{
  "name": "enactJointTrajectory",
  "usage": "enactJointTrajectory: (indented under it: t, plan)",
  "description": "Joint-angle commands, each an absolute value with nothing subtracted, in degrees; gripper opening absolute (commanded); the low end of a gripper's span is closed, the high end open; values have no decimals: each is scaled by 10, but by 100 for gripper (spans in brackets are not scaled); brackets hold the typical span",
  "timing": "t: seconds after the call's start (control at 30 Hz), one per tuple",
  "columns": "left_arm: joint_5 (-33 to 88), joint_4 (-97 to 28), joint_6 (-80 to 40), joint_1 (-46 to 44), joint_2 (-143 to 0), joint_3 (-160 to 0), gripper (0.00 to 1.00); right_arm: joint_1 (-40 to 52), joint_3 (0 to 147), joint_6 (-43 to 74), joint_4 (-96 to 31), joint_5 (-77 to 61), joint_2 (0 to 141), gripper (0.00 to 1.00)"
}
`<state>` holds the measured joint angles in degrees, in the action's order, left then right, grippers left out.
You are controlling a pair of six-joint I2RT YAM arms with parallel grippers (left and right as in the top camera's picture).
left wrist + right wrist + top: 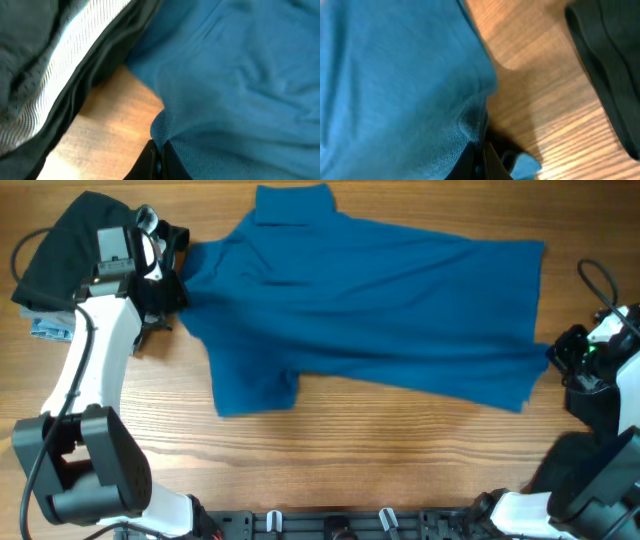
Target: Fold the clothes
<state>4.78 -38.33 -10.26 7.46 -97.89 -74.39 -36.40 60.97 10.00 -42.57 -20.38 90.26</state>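
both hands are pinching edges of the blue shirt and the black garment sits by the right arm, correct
Not quite. Black garments sit by both arms, not just the right, as the overhead view shows. The rest holds: the left hand and the right hand each pinch an edge of the blue shirt.

Found nothing legible in any view: no lettering, brand, number or sign on the blue shirt (380,310), on the black garment (60,240) at the far left, or on the wooden table (350,460).
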Motion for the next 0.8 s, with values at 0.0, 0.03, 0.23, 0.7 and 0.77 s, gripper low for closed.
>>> enactJointTrajectory:
  t: [0.0, 0.03, 0.23, 0.7, 0.77]
  plan:
    - [44, -358, -129, 77, -969, -757, 4, -363, 622, 105, -401, -236, 890, 4]
    - [44, -344, -135, 77, -969, -757, 4, -363, 622, 105, -382, -252, 890, 4]
    - [80, -260, -159, 78, -968, -757, 4, -363, 622, 107, -276, -342, 890, 4]
    - [100, -268, -172, 78, -940, -769, 4, -363, 623, 121, -252, -348, 854, 4]
    - [100, -284, -170, 78, -938, -769, 4, -363, 623, 120, -257, -348, 845, 4]
